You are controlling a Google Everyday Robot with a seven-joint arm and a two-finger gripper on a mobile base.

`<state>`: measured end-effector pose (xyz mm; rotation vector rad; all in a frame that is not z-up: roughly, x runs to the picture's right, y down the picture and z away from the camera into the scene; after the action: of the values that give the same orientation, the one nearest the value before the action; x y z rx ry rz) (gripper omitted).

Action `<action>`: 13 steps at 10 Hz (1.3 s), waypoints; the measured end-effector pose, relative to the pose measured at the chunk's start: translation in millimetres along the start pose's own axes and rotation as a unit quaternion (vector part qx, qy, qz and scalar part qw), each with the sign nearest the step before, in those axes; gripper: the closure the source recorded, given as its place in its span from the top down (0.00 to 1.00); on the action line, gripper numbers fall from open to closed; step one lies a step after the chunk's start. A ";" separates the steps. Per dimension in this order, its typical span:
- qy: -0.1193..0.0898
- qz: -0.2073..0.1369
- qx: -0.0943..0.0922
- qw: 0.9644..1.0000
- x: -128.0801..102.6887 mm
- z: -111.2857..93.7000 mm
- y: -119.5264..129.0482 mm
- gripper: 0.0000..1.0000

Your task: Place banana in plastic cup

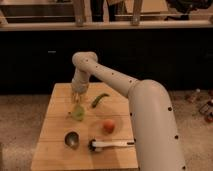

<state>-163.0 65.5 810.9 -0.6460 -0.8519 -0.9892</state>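
Observation:
My gripper (76,98) points down over the back left part of the wooden table (55,150). It hangs just above a pale green translucent plastic cup (78,113). A small yellowish patch shows at the gripper's tip, and I cannot tell if it is the banana. No other clearly yellow banana shows on the table. A green, curved, elongated thing (99,100) lies just right of the gripper.
An orange-red round fruit (108,126) lies right of centre. A dark metal bowl (72,139) stands at the front left. A white-handled brush (111,144) lies at the front right, next to my arm. A dark counter wall runs behind the table.

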 end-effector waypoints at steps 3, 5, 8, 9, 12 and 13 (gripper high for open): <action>-0.012 -0.004 -0.003 1.000 -6.5 9.6 10.1 0.03; -0.018 -0.010 -0.006 1.000 -10.3 11.3 12.4 0.22; -0.017 -0.018 -0.009 1.000 -15.1 6.8 12.2 0.52; -0.017 -0.020 -0.010 1.000 -15.8 5.3 11.8 0.61; -0.014 -0.023 -0.013 1.000 -15.3 2.3 9.7 0.80; -0.014 -0.025 -0.014 0.999 -15.2 2.3 8.9 0.80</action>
<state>-160.1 77.8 798.5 -0.6673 -0.8836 -1.0400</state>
